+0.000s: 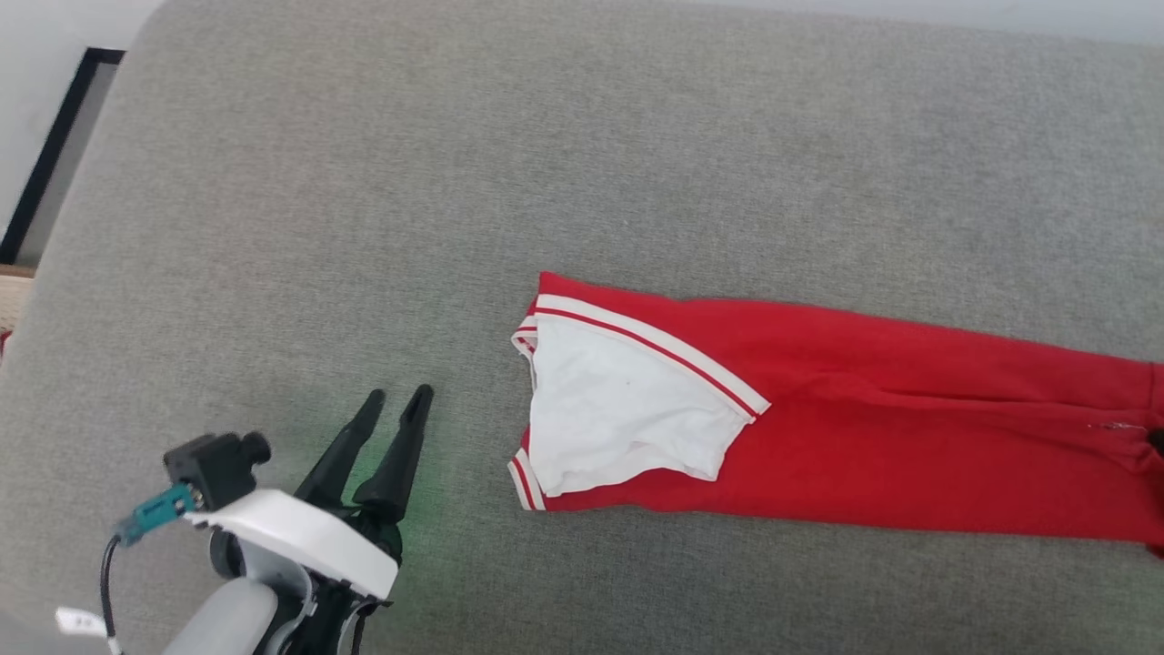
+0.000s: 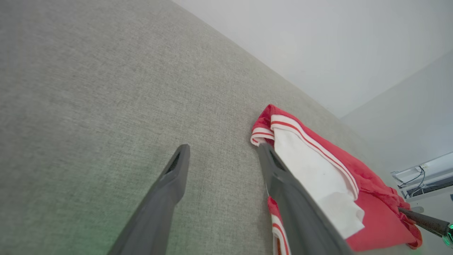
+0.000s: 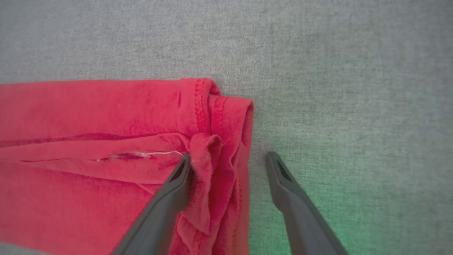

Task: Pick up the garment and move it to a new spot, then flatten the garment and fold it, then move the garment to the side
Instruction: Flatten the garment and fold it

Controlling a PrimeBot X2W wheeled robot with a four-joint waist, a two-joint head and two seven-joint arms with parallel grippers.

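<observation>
Garment (image 1: 864, 437) long axis left–right on cushion (image 1: 364, 182); left gripper (image 1: 398, 398) spread beside white end, right gripper (image 3: 229, 157) spread astride red hem.

1. The garment (image 1: 864, 428) lies flat on the grey fabric worktop (image 1: 455, 164), reaching from the middle past the right edge.
2. Its white panel (image 1: 618, 409), edged with red-and-white stripes, forms the left end.
3. The left claw (image 1: 398, 398) sits near left, fingers parted, empty, clear of the garment.
</observation>
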